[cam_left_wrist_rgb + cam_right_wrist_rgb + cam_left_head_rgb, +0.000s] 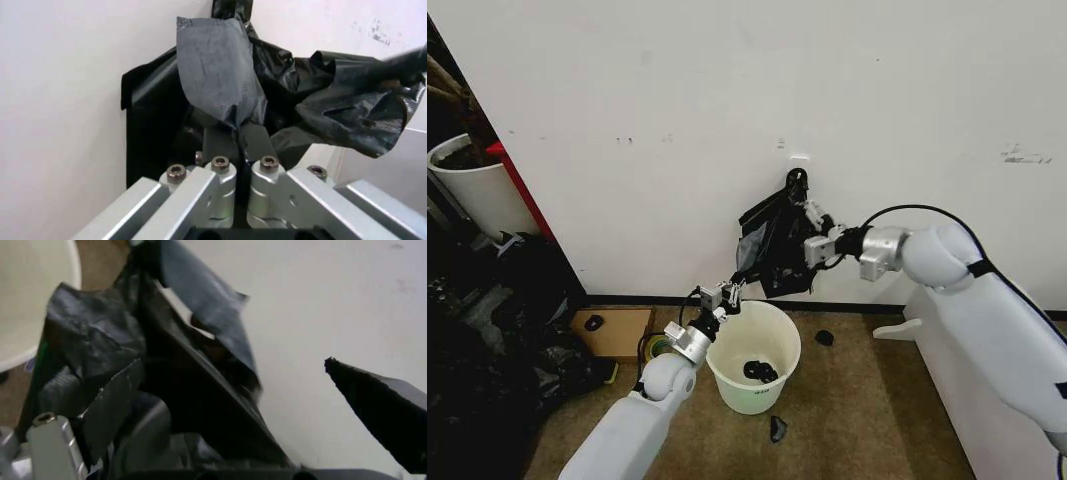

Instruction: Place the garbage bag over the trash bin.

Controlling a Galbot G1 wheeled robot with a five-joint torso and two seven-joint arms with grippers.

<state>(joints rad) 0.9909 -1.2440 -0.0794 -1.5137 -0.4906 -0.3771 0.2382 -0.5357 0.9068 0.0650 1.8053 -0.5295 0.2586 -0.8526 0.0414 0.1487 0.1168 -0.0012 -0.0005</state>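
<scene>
- So the thin glossy black plastic garbage bag (772,245) hangs mid-frame, above the round cream-white plastic trash bin (754,372), not over it yet.
- Left gripper (237,131) pinches its corner; right gripper (812,247) is open beside the bag, not gripping yet.

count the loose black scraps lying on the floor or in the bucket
3: one inside the bucket at its bottom, one on the carpet just in front of it, one on the carpet by the wall to its right. More may be hidden.
</scene>
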